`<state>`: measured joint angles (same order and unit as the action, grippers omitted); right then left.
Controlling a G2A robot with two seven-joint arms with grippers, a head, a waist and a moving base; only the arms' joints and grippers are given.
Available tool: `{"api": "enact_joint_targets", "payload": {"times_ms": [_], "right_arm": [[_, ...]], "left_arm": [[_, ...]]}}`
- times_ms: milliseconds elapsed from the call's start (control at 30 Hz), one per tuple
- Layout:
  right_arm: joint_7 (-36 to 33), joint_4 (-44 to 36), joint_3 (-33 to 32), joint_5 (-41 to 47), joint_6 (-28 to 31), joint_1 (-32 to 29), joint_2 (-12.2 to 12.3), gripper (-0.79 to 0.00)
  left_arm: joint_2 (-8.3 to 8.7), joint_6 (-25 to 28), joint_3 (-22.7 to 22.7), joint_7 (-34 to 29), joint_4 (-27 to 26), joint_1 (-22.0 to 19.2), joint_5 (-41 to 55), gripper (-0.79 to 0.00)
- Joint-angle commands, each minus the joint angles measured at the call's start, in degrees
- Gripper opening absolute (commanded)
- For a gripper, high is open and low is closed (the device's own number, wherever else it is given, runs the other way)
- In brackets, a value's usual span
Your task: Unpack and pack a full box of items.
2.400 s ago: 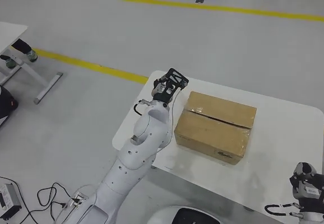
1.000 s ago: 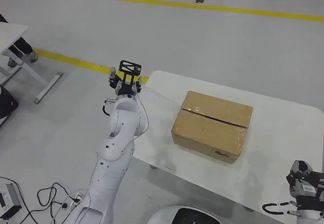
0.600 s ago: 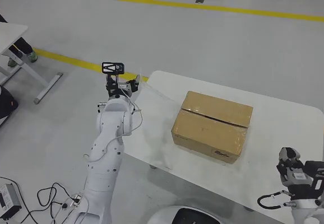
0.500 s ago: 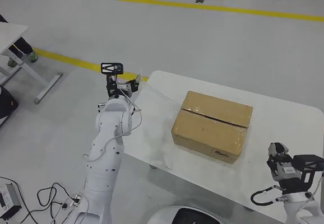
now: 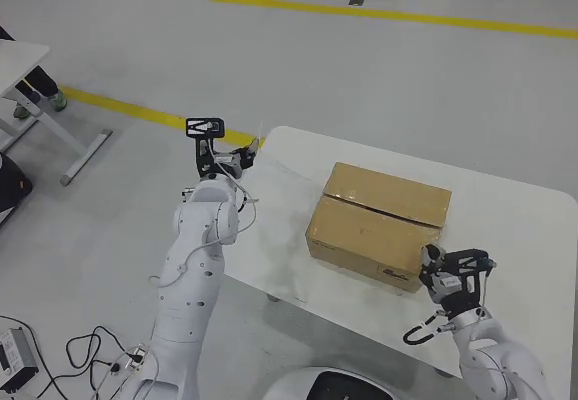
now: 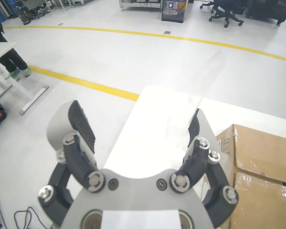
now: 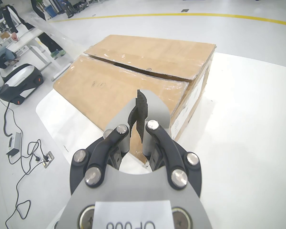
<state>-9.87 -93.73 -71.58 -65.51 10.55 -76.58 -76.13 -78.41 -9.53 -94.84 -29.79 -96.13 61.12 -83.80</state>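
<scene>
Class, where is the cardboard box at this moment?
In the top view the box sits on the table, slightly left of its middle, with the shut right gripper beside its near right corner.

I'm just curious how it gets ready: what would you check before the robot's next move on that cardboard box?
1. Box fully on the table: ok.
2. Flaps down, gap showing along the seam: ok.
3. Left pincer open and empty: ok.
4. Right pincer open for a grasp: not ok, it is shut.
5. Box full inside: cannot tell.
</scene>
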Motion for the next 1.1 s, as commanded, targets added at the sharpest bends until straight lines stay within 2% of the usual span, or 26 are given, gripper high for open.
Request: {"api": "enact_joint_targets", "payload": {"times_ms": [0,200,300,400,767,1067], "right_arm": [[-0.2,0.4,0.0,-0.1,-0.1,0.2,0.0,-0.785],[-0.7,0.7,0.0,0.1,-0.3,0.5,0.1,-0.785],[-0.9,0.9,0.1,0.2,-0.2,0.6,0.1,-0.785],[-1.0,1.1,0.2,0.1,-0.1,0.7,0.1,-0.785],[-1.3,1.5,0.1,-0.1,0.1,0.6,0.3,-0.785],[-0.7,1.0,-0.4,0.3,-1.0,0.0,0.3,-0.785]], "left_arm": [[-0.01,0.0,0.0,0.0,0.0,0.0,0.0,0.000],[-0.01,0.0,0.0,0.0,0.0,0.0,0.0,0.000],[-0.30,-1.5,0.8,0.9,0.2,0.8,3.0,0.000],[-0.24,-2.3,1.0,1.2,0.5,0.6,1.9,0.000],[0.36,-7.8,-7.3,-0.4,2.9,-4.0,8.8,0.000],[0.78,-8.2,-8.5,-1.1,3.6,-5.5,11.0,0.000]]}}
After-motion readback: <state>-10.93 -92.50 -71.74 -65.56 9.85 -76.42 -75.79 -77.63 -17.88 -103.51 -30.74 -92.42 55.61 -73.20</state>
